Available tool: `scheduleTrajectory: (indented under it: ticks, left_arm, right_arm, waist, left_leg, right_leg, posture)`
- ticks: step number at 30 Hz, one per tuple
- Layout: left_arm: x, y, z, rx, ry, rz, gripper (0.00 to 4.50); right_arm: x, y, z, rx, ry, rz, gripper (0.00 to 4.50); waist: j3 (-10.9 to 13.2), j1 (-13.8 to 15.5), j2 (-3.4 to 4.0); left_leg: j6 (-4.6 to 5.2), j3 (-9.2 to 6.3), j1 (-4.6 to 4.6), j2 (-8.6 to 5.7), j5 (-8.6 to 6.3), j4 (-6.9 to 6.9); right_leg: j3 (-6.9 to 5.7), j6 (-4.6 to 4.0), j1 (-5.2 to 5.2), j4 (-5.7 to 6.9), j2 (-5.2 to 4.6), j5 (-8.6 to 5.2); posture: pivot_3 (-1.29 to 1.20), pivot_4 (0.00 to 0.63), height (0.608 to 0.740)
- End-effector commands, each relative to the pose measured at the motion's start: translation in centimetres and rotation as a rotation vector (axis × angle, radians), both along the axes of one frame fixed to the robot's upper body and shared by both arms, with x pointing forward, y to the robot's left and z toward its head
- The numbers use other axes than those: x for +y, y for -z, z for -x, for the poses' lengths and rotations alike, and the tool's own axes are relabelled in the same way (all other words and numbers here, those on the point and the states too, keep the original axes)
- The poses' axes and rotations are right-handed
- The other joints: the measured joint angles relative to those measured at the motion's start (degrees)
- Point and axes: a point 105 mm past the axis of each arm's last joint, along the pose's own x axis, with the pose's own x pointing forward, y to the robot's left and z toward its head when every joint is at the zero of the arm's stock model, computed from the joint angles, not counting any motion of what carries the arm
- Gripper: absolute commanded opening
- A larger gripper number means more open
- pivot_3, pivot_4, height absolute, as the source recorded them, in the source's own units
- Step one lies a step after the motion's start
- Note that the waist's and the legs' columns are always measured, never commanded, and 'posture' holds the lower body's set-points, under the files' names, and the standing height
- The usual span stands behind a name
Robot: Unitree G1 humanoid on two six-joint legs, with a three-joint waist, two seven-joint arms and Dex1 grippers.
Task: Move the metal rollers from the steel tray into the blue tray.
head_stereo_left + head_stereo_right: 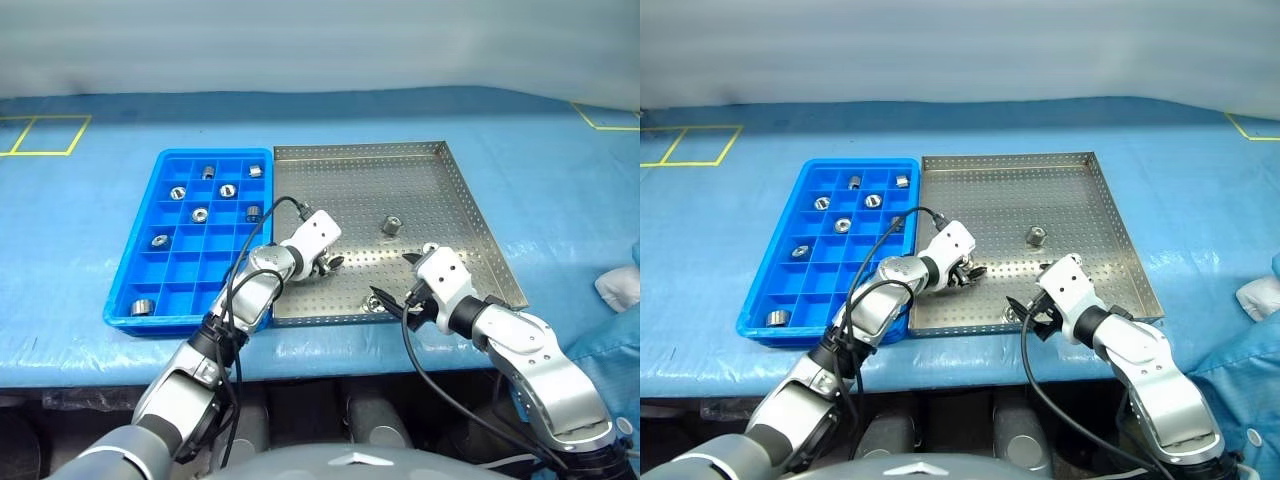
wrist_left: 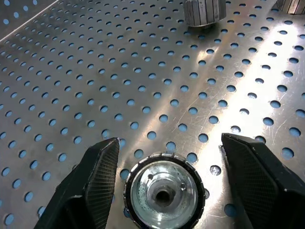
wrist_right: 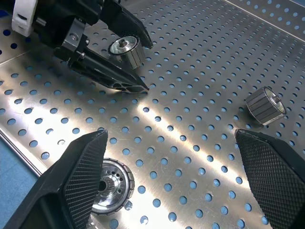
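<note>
Your left gripper (image 2: 162,157) is spread around a metal roller (image 2: 164,193) on the steel tray (image 1: 455,215), not pinching it, lined up for a grab. Right gripper (image 3: 176,176) hangs wide open, empty, near another roller (image 3: 110,192). Several already sit in the blue tray (image 1: 150,225).

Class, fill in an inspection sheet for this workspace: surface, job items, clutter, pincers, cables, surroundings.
Surface: blue table cover, wrinkled, with yellow tape marks.
Job items: steel tray beside blue tray; eight metal rollers in blue compartments, four on the steel tray, one upright mid-tray.
Clutter: white object at the right edge.
Pincers: left pincer open, straddling a roller; right pincer open, a roller beside one finger.
Cables: black cables along both arms.
Surroundings: grey wall behind the table.
</note>
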Motion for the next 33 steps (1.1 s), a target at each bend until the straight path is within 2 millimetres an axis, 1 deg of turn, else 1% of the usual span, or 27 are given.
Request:
scheduleTrajectory:
  ticks: [1, 2, 6, 7, 12, 14, 16, 18, 19, 21, 23, 25, 28, 30, 31, 33]
  left_arm:
    - [0.2, -0.4, -0.4, -0.006, -0.023, -0.005, 3.33]
    - [0.2, -0.4, -0.4, -0.002, -0.025, -0.005, 3.1]
    - [0.2, -0.4, -0.4, 0.004, -0.026, -0.002, 1.83]
    - [0.2, -0.4, -0.4, 0.005, -0.026, -0.001, 1.72]
    - [-0.2, -0.9, -0.2, 0.002, -0.008, 0.042, 1.72]
    - [-0.4, -1.5, -0.2, -0.011, -0.002, 0.079, 1.72]
    - [-0.7, -2.6, -0.1, -0.029, 0.013, 0.142, 1.72]
    - [-0.9, -4.3, 0.3, -0.041, 0.045, 0.235, 1.72]
    - [-0.9, -4.9, 0.5, -0.043, 0.055, 0.262, 1.72]
    - [0.0, -6.1, 0.9, -0.065, 0.06, 0.285, 1.72]
    - [1.0, -6.8, 1.4, -0.076, 0.054, 0.288, 1.72]
    - [2.3, -7.3, 1.9, -0.094, 0.035, 0.268, 1.72]
    - [4.5, -7.7, 2.4, -0.127, -0.027, 0.212, 1.72]
    - [6.4, -7.8, 2.6, -0.152, -0.106, 0.17, 1.72]
    - [7.8, -7.7, 2.8, -0.163, -0.17, 0.149, 1.72]
    - [9.9, -7.6, 3.0, -0.17, -0.278, 0.133, 1.72]
  right_arm:
    - [0.3, -1.2, -0.3, -0.056, -0.009, -0.006, 4.5]
    - [0.4, -1.2, -0.3, -0.057, -0.01, -0.006, 4.5]
    - [0.4, -1.2, -0.4, -0.062, -0.01, -0.003, 4.5]
    - [0.4, -1.3, -0.4, -0.062, -0.01, -0.003, 4.5]
    - [0.5, -1.3, -0.5, -0.064, -0.013, -0.005, 4.5]
    - [0.5, -1.2, -0.5, -0.063, -0.015, -0.007, 4.5]
    - [0.7, -1.2, -0.5, -0.061, -0.024, -0.013, 4.5]
    - [1.1, -1.2, -0.5, -0.055, -0.047, -0.032, 4.5]
    - [1.3, -1.2, -0.5, -0.053, -0.055, -0.039, 4.5]
    - [2.1, -1.2, -0.6, -0.048, -0.096, -0.057, 4.5]
    - [3.0, -1.3, -0.6, -0.047, -0.143, -0.069, 4.5]
    - [4.1, -1.5, -0.6, -0.047, -0.198, -0.085, 4.5]
    - [5.1, -1.6, -0.9, -0.049, -0.252, -0.092, 4.5]
    - [5.7, -1.8, -1.1, -0.051, -0.287, -0.1, 4.5]
    - [6.0, -1.8, -1.2, -0.051, -0.306, -0.104, 4.5]
    - [6.4, -1.8, -1.4, -0.051, -0.327, -0.108, 4.5]
  waist:
    - [0.0, 0.0, 0.0]
    - [0.0, 0.0, 0.0]
    - [0.0, 0.0, 0.0]
    - [0.0, 0.0, 0.0]
    - [0.0, 0.1, 0.0]
    - [0.0, 0.1, 0.0]
    - [0.0, 0.1, 0.0]
    - [0.0, 0.1, 0.0]
    - [0.0, 0.1, 0.0]
    - [0.0, 0.2, 0.0]
    - [0.0, 0.2, 0.0]
    - [0.0, 0.2, 0.01]
    - [0.0, 0.8, 0.01]
    - [0.0, 1.4, 0.0]
    - [0.0, 1.8, -0.01]
    - [0.0, 2.3, -0.02]
  left_leg:
    - [0.0, 0.0, 0.0, 0.0, 0.0, 0.0]
    - [0.0, 0.0, 0.0, 0.0, 0.0, 0.0]
    - [0.0, 0.0, 0.02, 0.0, 0.0, 0.01]
    - [0.0, 0.0, 0.02, 0.0, 0.0, 0.01]
    - [0.0, 0.0, 0.0, 0.0, 0.0, 0.01]
    - [0.0, 0.0, 0.01, 0.0, 0.0, 0.01]
    - [0.0, 0.0, 0.0, 0.0, 0.0, 0.01]
    - [0.0, 0.0, -0.01, 0.0, 0.0, 0.01]
    - [0.0, 0.01, -0.02, 0.0, 0.0, 0.0]
    - [0.0, 0.0, -0.02, 0.0, 0.0, 0.0]
    - [0.0, 0.0, 0.0, 0.01, 0.0, -0.03]
    - [0.0, 0.0, 0.03, 0.03, 0.0, -0.02]
    - [0.01, -0.04, 0.06, 0.05, 0.01, -0.03]
    - [0.01, -0.05, 0.05, 0.05, 0.01, -0.02]
    - [0.01, -0.06, 0.03, 0.05, 0.01, -0.01]
    - [0.01, -0.06, 0.02, 0.04, 0.01, -0.02]
  right_leg:
    - [0.0, 0.0, 0.0, 0.0, 0.0, 0.0]
    - [0.0, 0.0, 0.01, 0.0, 0.0, 0.0]
    - [0.0, 0.01, 0.01, 0.02, 0.0, 0.0]
    - [0.0, 0.01, 0.01, 0.02, 0.0, 0.0]
    - [0.01, 0.01, 0.01, 0.01, 0.0, 0.0]
    - [0.0, 0.01, 0.0, 0.01, 0.0, 0.0]
    - [0.0, 0.01, 0.0, 0.01, 0.0, 0.0]
    - [0.0, 0.01, 0.0, 0.01, 0.0, 0.0]
    - [0.01, 0.01, -0.02, 0.01, 0.0, 0.0]
    - [0.01, 0.01, -0.02, 0.01, 0.0, 0.01]
    - [0.01, 0.0, -0.02, 0.02, 0.0, 0.01]
    - [0.01, 0.0, -0.02, 0.05, 0.02, 0.01]
    - [-0.01, -0.01, 0.01, 0.08, 0.06, 0.0]
    - [-0.01, -0.01, 0.01, 0.07, 0.05, 0.0]
    - [-0.02, -0.01, 0.01, 0.06, 0.05, 0.0]
    - [-0.03, -0.01, 0.01, 0.02, 0.03, 0.0]
  posture:
    - [-0.08, 0.15, 0.74]
    - [-0.08, 0.15, 0.74]
    - [-0.08, 0.15, 0.74]
    - [-0.08, 0.15, 0.74]
    - [-0.08, 0.15, 0.74]
    - [-0.08, 0.15, 0.74]
    - [-0.08, 0.15, 0.74]
    - [-0.07, 0.15, 0.74]
    - [-0.07, 0.15, 0.74]
    - [-0.05, 0.15, 0.74]
    - [-0.01, 0.15, 0.74]
    - [0.02, 0.15, 0.74]
    - [0.05, 0.15, 0.74]
    - [0.09, 0.15, 0.74]
    - [0.11, 0.15, 0.74]
    - [0.14, 0.15, 0.74]
